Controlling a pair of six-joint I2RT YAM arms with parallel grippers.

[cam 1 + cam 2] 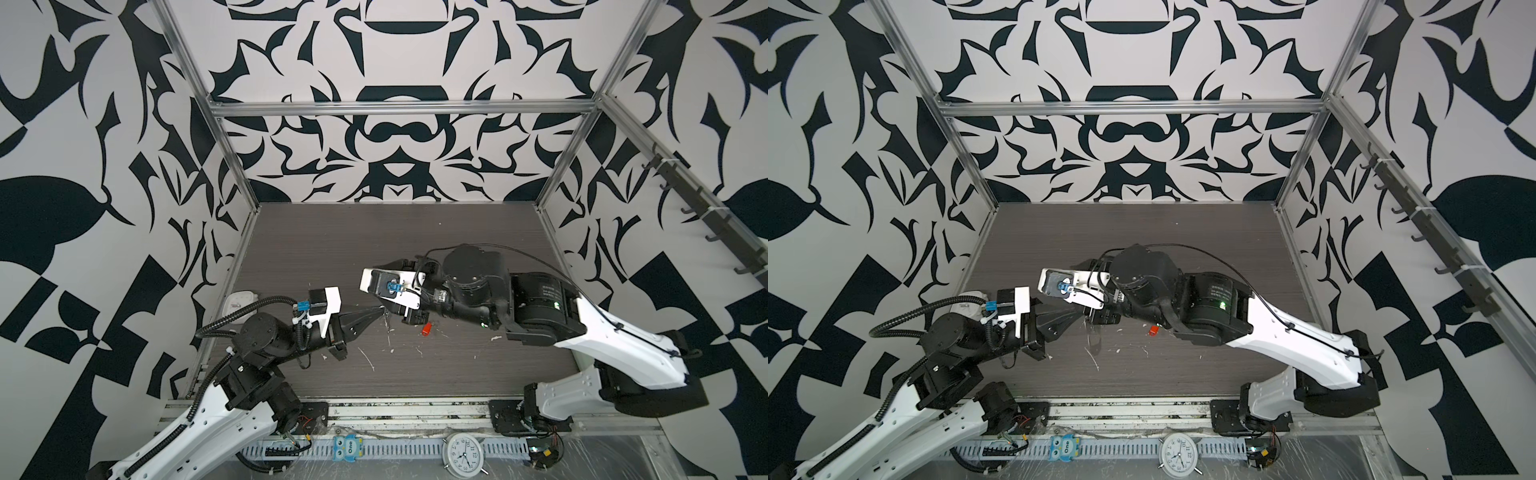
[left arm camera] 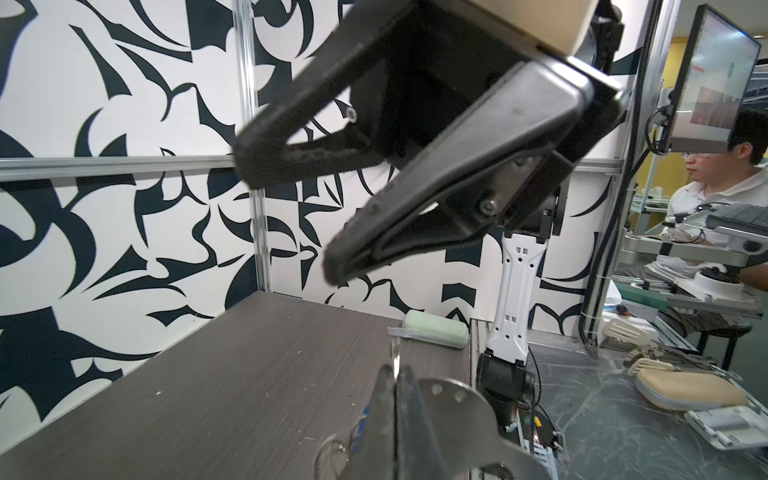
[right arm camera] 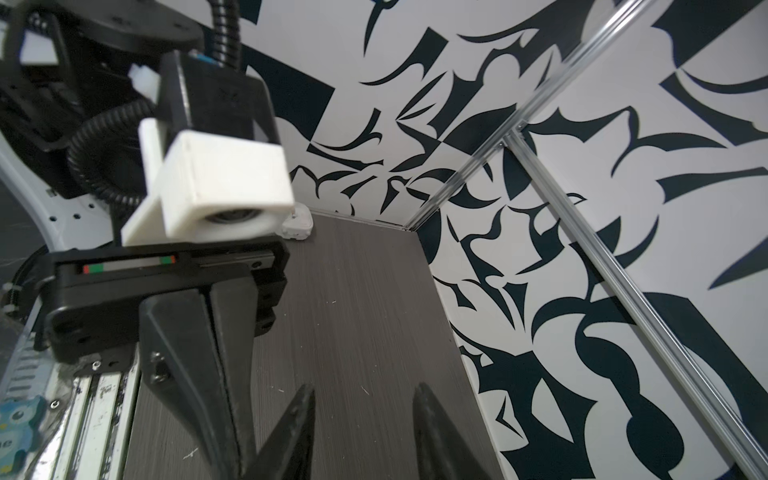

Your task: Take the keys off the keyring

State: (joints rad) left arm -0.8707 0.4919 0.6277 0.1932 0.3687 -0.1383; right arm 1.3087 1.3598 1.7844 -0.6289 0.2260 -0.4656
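My left gripper [image 1: 379, 310] [image 2: 395, 372] is shut near the table's middle. A thin silver metal piece [image 2: 395, 353] sticks out past its tips. The blue tag [image 2: 365, 417] of one key and the grey loop of the keyring [image 2: 332, 451] [image 1: 1094, 338] hang beside its fingers. The other key, with the red-orange tag [image 1: 427, 329] [image 1: 1154, 330], lies on the table under the right arm. My right gripper [image 3: 363, 388] [image 2: 291, 216] stands open and empty just above and behind the left fingertips. In both top views its fingers are hidden under its wrist camera.
A white case [image 1: 241, 301] [image 3: 297, 226] lies at the table's left edge behind the left arm. A pale green case [image 2: 434, 328] sits at the table edge by the right arm's base. An owl toy [image 1: 348, 448] and an alarm clock [image 1: 463, 453] stand on the front rail.
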